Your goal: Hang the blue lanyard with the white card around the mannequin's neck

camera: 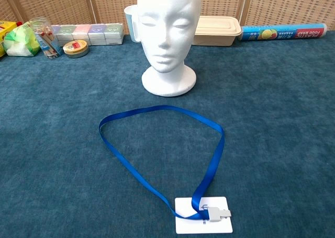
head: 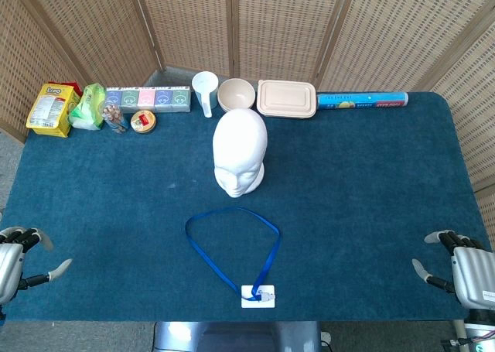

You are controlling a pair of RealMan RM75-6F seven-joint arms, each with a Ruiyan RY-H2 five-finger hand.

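— Where are the robot hands?
— The left robot hand and right robot hand sit at the table's near corners, fingers spread, holding nothing.
— And the lanyard?
— Flat between them, roughly midway; neither looks clearly nearer. The card lies at the near edge, the loop opening away toward the mannequin head, standing just beyond it.

Woven rattan folding screens with light wooden frames stand behind the counter, which is covered in blue carpet-like cloth
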